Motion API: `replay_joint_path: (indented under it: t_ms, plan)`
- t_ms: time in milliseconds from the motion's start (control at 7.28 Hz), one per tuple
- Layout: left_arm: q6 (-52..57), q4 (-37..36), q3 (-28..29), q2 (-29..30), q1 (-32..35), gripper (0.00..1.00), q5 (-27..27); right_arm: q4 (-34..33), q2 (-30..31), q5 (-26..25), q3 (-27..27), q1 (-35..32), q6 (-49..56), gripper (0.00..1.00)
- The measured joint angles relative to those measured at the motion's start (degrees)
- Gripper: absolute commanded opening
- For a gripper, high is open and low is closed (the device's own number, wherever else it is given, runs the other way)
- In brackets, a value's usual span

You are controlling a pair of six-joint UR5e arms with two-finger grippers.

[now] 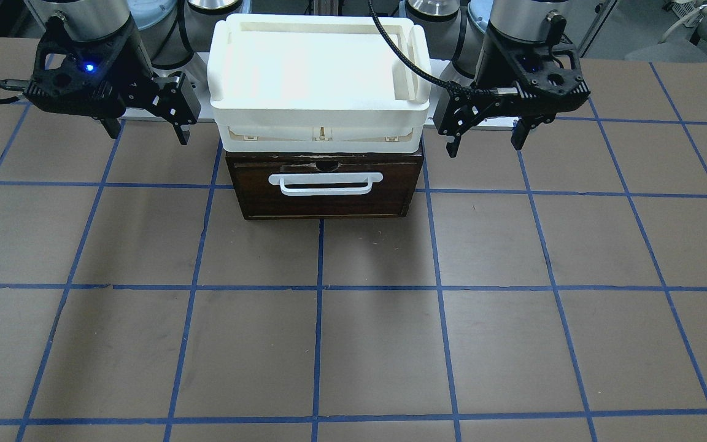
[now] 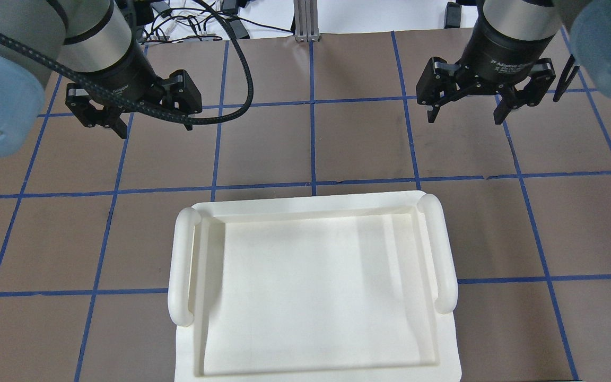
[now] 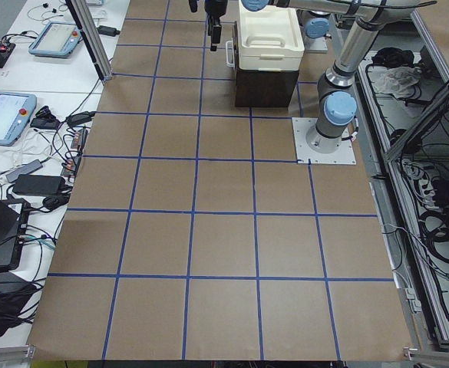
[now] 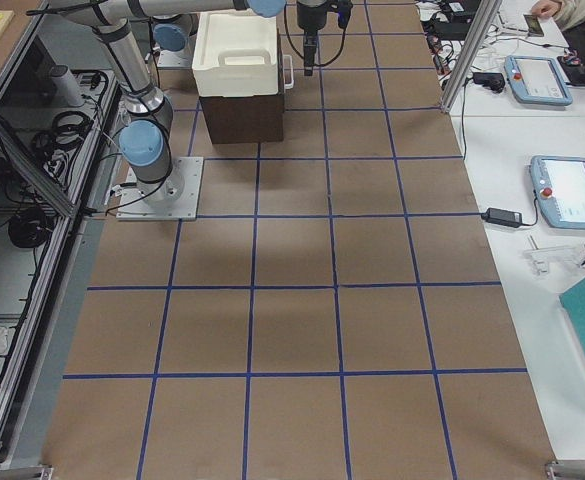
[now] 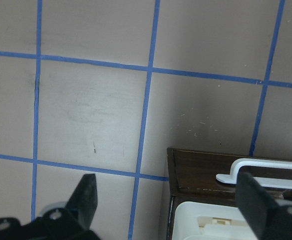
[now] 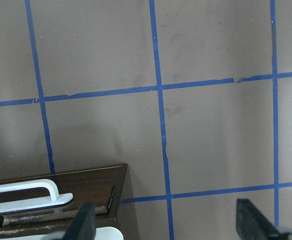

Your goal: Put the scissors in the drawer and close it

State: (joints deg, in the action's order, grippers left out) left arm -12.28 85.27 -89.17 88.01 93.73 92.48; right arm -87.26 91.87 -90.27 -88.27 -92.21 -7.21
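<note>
A: No scissors in sight; the drawer (image 1: pixel 326 196) sits shut under the tray (image 1: pixel 320 120).
B: Left gripper (image 1: pixel 483 146) and right gripper (image 1: pixel 146 135) hang spread, empty. Stiff wood, likely light: take it by the white handle (image 1: pixel 325 183).

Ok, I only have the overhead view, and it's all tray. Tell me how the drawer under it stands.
Observer: The front-facing view shows the drawer looking closed, its white handle facing away from the robot.
Operator: Check the left gripper against that handle.
Observer: Its wrist view shows the left gripper open, raised beside the drawer's corner and touching nothing.
</note>
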Motion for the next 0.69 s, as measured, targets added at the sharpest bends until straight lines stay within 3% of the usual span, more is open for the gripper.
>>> replay_joint_path:
  t_ms: [687]
  plan:
    - [0.5, 1.3, 1.5, 0.9, -0.3, 1.00, -1.2, 0.0, 0.0, -0.8, -0.1, 0.0, 0.1, 1.00]
